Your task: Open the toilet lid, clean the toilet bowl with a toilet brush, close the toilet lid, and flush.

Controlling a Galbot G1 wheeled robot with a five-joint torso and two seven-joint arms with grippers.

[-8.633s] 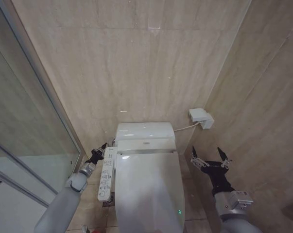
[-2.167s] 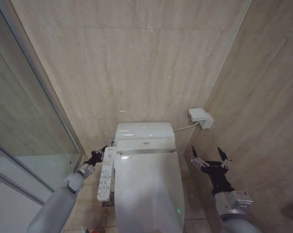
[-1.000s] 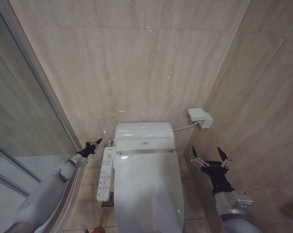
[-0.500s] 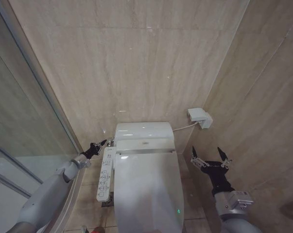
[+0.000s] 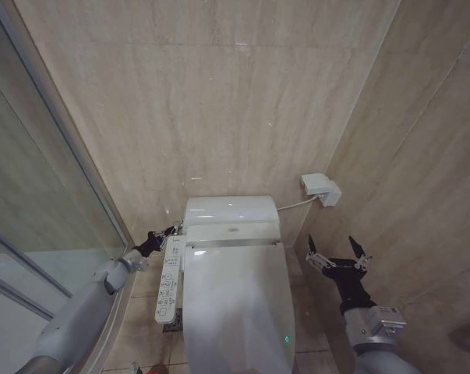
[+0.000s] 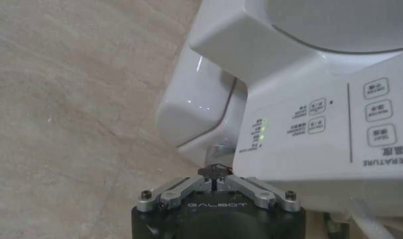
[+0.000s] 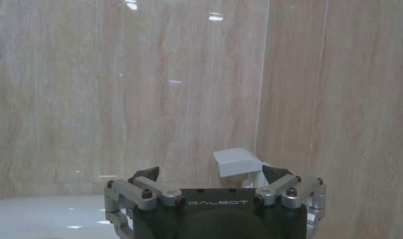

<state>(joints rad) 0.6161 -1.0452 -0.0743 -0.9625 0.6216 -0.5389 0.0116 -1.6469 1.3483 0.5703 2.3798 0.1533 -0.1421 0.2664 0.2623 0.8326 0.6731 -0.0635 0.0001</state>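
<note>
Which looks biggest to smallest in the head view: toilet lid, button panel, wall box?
1. toilet lid, by far the largest.
2. button panel, a long narrow strip beside the lid.
3. wall box, smallest, though it sits farther from the camera, so its true size is unsure.

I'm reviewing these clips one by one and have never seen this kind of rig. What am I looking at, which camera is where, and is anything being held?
This is a wheeled robot with two arms, standing before a toilet in a tiled corner. The wide picture comes from its head camera, looking down. The lid is closed over the bowl, with the tank behind and a button panel on the side.

The other two pictures come from cameras on the wrists. The left wrist view shows the left gripper with jaws shut, empty, close to the back end of the button panel, where a small metal fitting sits below the tank. In the head view the left gripper appears at that same corner.

The right gripper waits beside the toilet, jaws open and empty, facing a wall box.
</note>
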